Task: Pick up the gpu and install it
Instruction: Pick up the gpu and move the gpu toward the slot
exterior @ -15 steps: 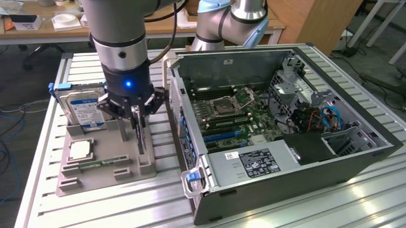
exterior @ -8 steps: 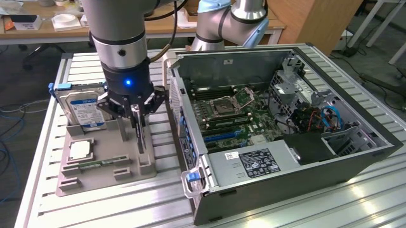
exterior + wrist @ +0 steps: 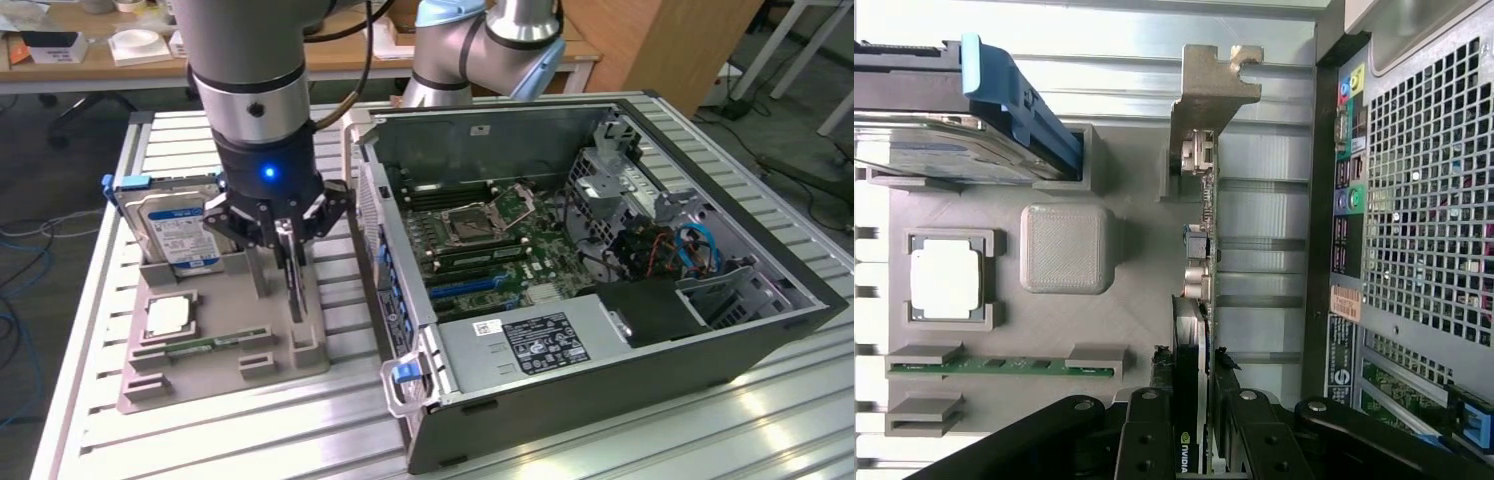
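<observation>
Gripper point(image 3: 1189, 405), jaws clenched on the gpu point(image 3: 1199, 260), which stands on edge in the grey holder tray point(image 3: 1004, 180) beside the open computer case point(image 3: 561, 420): pick-up step, I judge, wanting a straight lift clear; card logo reads NVIDIA, case labels unreadable to me.

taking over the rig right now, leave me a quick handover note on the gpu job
Pincer: shut on the gpu, one finger on each face of the card, which stands on edge.
Gpu: at the grey holder tray, beside the open computer case; its silver bracket is at the end away from the pincer. I cannot tell whether it has left its slot.
Done: card grasped.
Left: gpu not yet in the case, not installed.
Also in the tray: hard drive, memory stick.
</observation>
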You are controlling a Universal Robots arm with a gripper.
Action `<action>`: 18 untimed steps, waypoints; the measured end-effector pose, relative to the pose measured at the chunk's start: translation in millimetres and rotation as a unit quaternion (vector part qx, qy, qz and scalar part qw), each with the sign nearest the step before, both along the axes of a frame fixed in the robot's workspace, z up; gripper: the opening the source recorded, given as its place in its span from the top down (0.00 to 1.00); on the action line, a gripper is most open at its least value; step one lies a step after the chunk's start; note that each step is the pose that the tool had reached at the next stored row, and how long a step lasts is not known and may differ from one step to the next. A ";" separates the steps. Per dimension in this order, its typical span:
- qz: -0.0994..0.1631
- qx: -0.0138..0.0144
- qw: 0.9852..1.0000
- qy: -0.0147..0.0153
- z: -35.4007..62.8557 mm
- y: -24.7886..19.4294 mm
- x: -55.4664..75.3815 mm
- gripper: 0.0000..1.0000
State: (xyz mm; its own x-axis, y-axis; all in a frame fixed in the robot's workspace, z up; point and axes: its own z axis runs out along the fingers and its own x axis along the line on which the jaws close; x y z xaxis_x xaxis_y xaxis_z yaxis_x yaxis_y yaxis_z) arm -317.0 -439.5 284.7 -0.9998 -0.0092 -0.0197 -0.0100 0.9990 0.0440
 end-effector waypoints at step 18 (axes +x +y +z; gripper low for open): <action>0.000 0.009 1.000 0.000 10.7 -0.2 0.0 0.74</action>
